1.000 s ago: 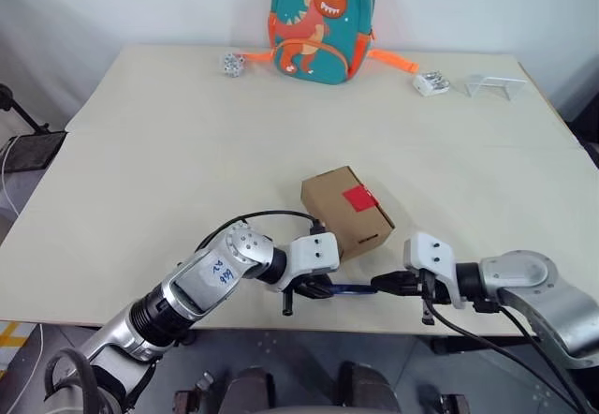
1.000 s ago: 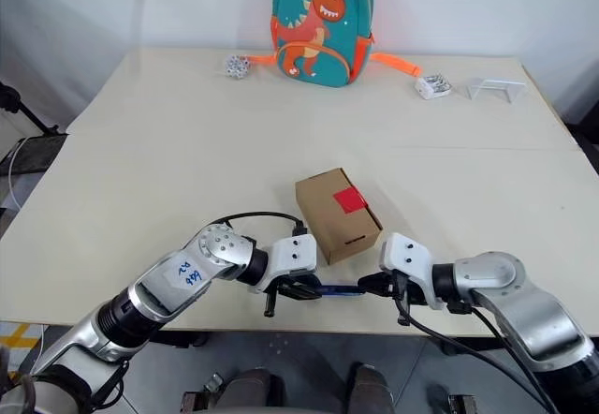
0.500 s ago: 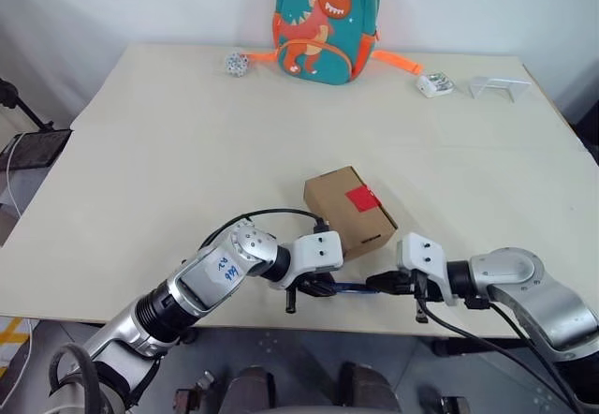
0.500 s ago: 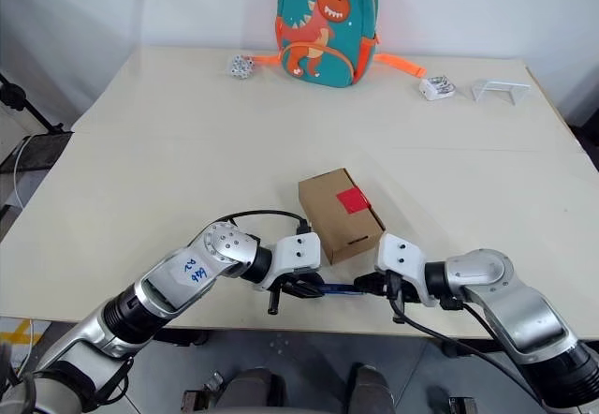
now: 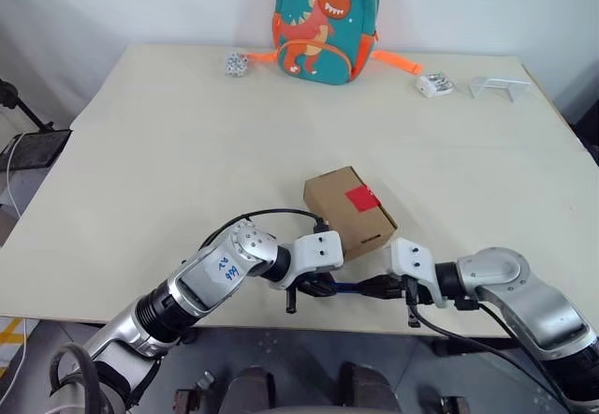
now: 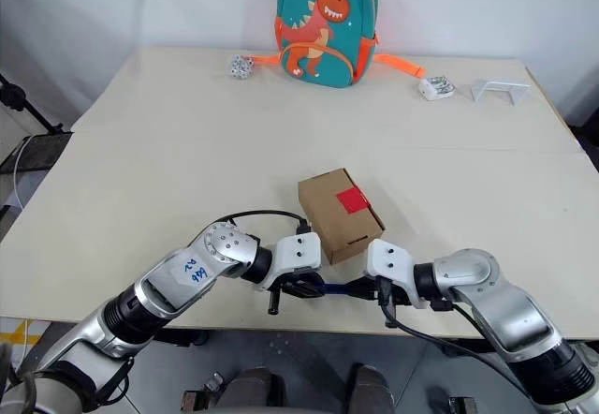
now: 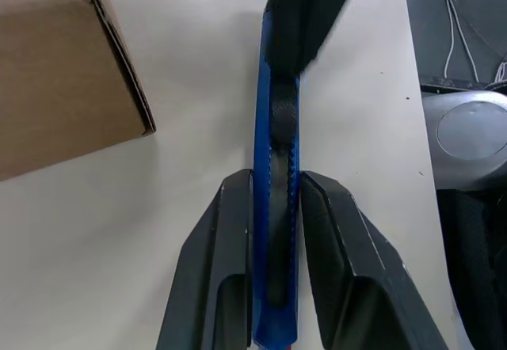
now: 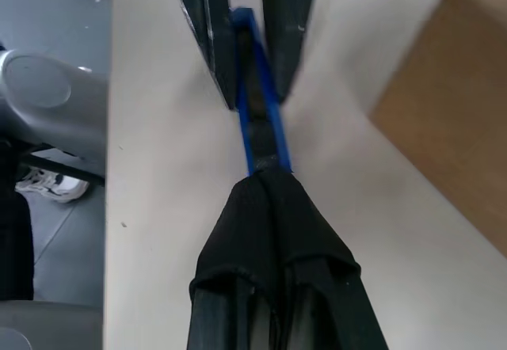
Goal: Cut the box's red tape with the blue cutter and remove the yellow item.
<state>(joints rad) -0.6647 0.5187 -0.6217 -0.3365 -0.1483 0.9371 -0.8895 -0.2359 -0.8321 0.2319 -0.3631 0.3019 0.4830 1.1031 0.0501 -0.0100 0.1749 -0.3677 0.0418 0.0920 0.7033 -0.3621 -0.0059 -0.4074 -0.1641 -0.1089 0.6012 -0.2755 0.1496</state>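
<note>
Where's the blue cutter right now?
The blue cutter is near the table's front edge, just in front of the box, with the left gripper clamped on one end and the closed right gripper sliding along its top.

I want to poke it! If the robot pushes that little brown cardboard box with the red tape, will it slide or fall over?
The small brown cardboard box would probably slide, not tip: it lies low on a broad face on the smooth tabletop. It looks light, so a push near one corner may spin it. The red tape should keep it shut.

silver jointed arms with white wrist housings, black cables, black-fingered claws, and a blue-scribbled white label on the left forearm [image 5: 222,269].
</note>
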